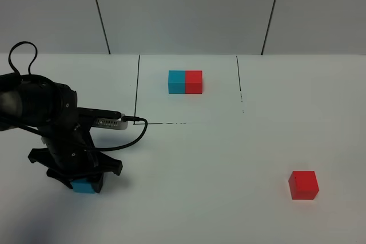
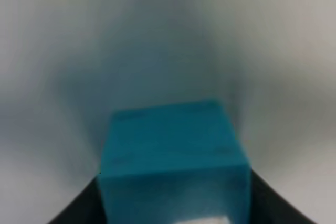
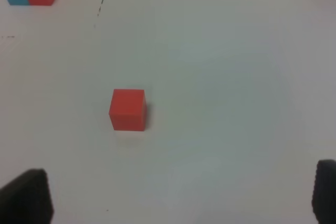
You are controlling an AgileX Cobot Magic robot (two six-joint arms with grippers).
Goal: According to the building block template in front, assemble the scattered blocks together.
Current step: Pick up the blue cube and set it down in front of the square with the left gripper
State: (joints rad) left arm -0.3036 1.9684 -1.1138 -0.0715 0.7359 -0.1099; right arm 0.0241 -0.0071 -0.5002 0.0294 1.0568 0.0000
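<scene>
1. Where the left arm [image 1: 40, 107] bends down at the near left of the table [image 1: 200, 158], one loose cyan cube [image 1: 84, 186] sits under it. The left gripper [image 1: 80, 180] is clenched on that cube. The blurred left wrist view shows the cube held between the dark fingers [image 2: 84, 211].
2. One loose red cube [image 1: 303, 184] rests flat at the near right, well apart from the cyan cube, with nothing touching it.
3. One two-colour bar [image 1: 185, 82] lies at the far middle, its cyan half on the left and its red half on the right.
4. The right gripper [image 3: 176, 195] is released. Its two dark fingertips [image 3: 26, 198] are spread wide above the table, nothing is between them, and the red cube lies ahead.
5. The table is white and matte. Two thin black lines [image 1: 138, 84] run from its far edge toward the near side, one on each side of the bar. One broken line [image 1: 166, 123] crosses from the left one. One black cable [image 1: 134, 132] loops from the arm.
6. Behind stands a pale grey wall [image 1: 183, 10], split into three panels by two dark seams [image 1: 97, 10].
</scene>
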